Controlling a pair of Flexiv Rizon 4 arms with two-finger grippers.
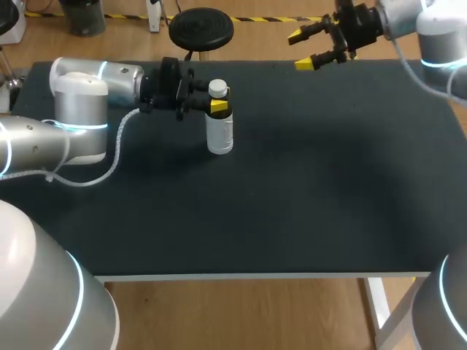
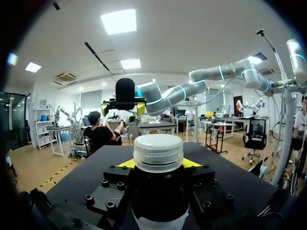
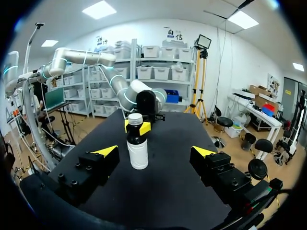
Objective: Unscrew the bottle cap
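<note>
A dark bottle (image 1: 220, 127) with a pale label stands upright on the black worktop (image 1: 292, 189), in its far left part. Its white ribbed cap (image 1: 217, 88) sits on top, and no gap shows between cap and neck.

The left arm (image 1: 80, 102) comes in low from the left side and lies nearly level above the worktop. The left claw (image 1: 219, 106) is clamped on the bottle just below the cap. One yellow tip presses each side of the dark neck, so the claw grips the bottle from two sides. In the left wrist view the cap rises directly between the two black finger blocks, and the yellow tips show just behind it on both sides. The bottle's body drops out of sight under the claw there.

The right arm (image 1: 430, 36) enters from the far right corner. The right claw (image 1: 300, 49) hangs above the far edge of the worktop, well apart from the bottle and to its right. Its fingers are spread wide with nothing between them. In the right wrist view the bottle stands ahead of this claw, roughly in line with the gap between the two yellow tips. The left claw shows behind the bottle there, its tips flanking the neck.
</note>
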